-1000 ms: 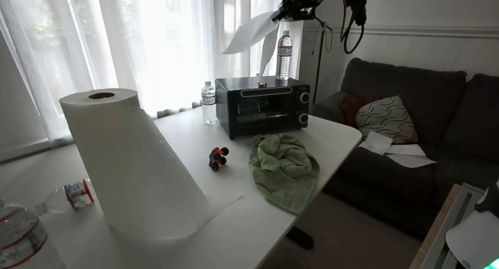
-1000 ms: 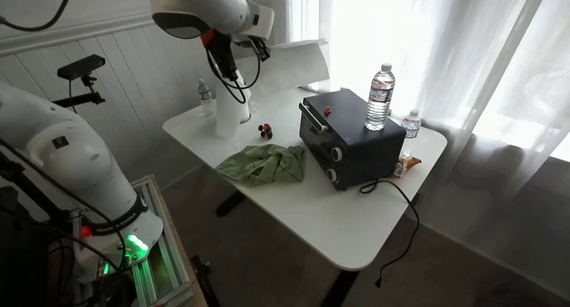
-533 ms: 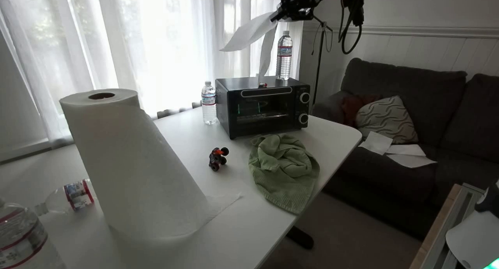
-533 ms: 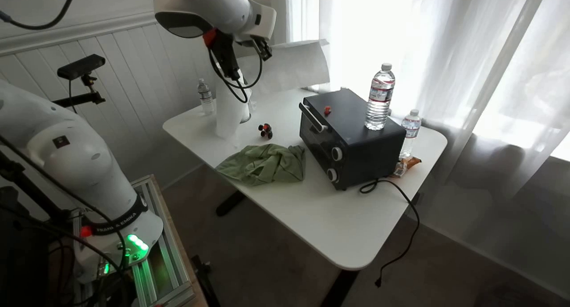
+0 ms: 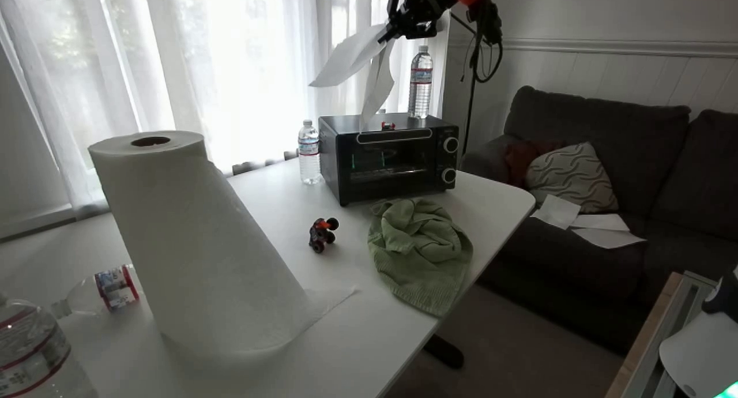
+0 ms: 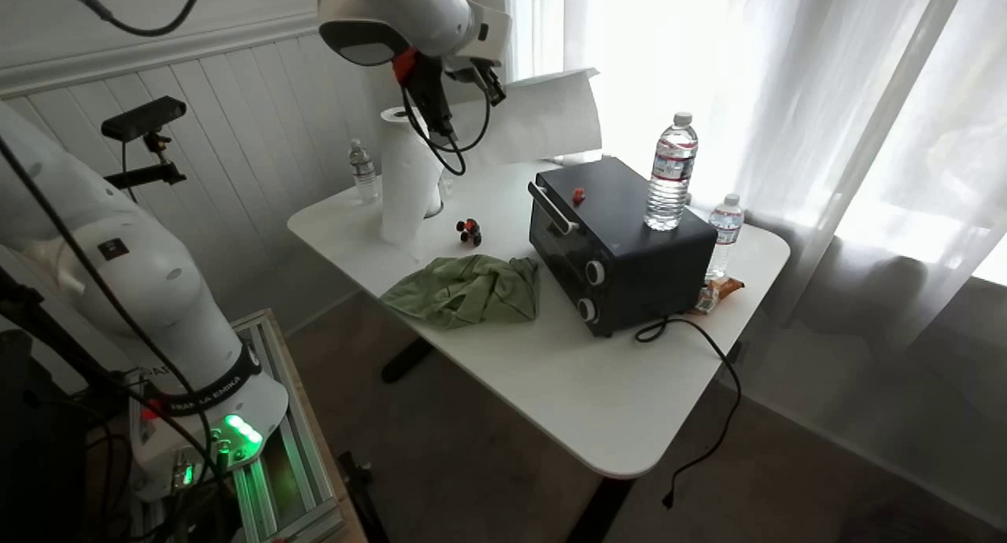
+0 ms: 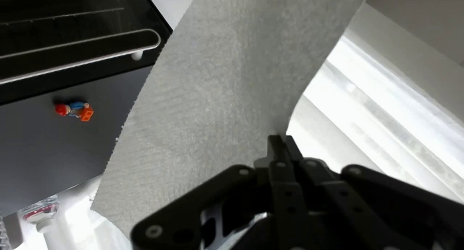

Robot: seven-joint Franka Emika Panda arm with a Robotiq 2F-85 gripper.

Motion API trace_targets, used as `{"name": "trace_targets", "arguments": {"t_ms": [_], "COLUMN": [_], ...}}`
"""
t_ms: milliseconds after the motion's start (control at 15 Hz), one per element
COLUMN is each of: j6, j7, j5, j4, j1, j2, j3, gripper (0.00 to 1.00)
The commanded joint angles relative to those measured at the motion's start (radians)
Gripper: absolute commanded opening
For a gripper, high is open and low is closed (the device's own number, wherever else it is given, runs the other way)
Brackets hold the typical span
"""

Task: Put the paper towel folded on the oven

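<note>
A white paper towel [image 5: 349, 57] hangs in the air above the black toaster oven [image 5: 398, 167]. Its two flaps hang down from the fingertips, one out to the side and one down toward the oven's top left. My gripper [image 5: 385, 37] is shut on the towel's upper part, well above the oven. In the wrist view the fingertips [image 7: 284, 137] pinch the towel [image 7: 217, 83], which covers the middle; the oven [image 7: 54, 148] shows at the left. In an exterior view the towel [image 6: 543, 122] spreads behind the gripper [image 6: 492, 94], whose fingertips are hidden, left of the oven [image 6: 629, 236].
A water bottle [image 5: 421, 83] and a small toy figure [image 5: 387, 126] stand on the oven. Another bottle [image 5: 309, 156] stands beside it. A green cloth [image 5: 421, 254], toy truck [image 5: 322, 235] and paper towel roll [image 5: 196, 242] are on the table. A power cord [image 6: 716, 354] hangs off the edge.
My gripper and the towel have moved left and slightly down in an exterior view. The hanging flap has shifted from beside the toy figure toward the oven's left. The grip has not changed.
</note>
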Motion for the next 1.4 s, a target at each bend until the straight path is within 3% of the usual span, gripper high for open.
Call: {"name": "trace_targets", "arguments": {"t_ms": [0, 467, 800, 1067, 1267, 1333], "j6": [0.008, 0.012, 0.017, 0.022, 0.013, 0.011], "j7": [-0.081, -0.300, -0.385, -0.485, -0.640, -0.641], "j5": [0.091, 0.356, 0.546, 0.706, 0.877, 0.878], "j4": [0.122, 0.333, 0.467, 0.557, 0.600, 0.585], "j1": [0.035, 0.020, 0.000, -0.019, -0.033, -0.034], "j2": [0.145, 0.359, 0.491, 0.572, 0.607, 0.610], "j3": [-0.032, -0.024, -0.018, -0.019, -0.025, -0.028], "gripper": [0.01, 0.02, 0.02, 0.02, 0.02, 0.02]}}
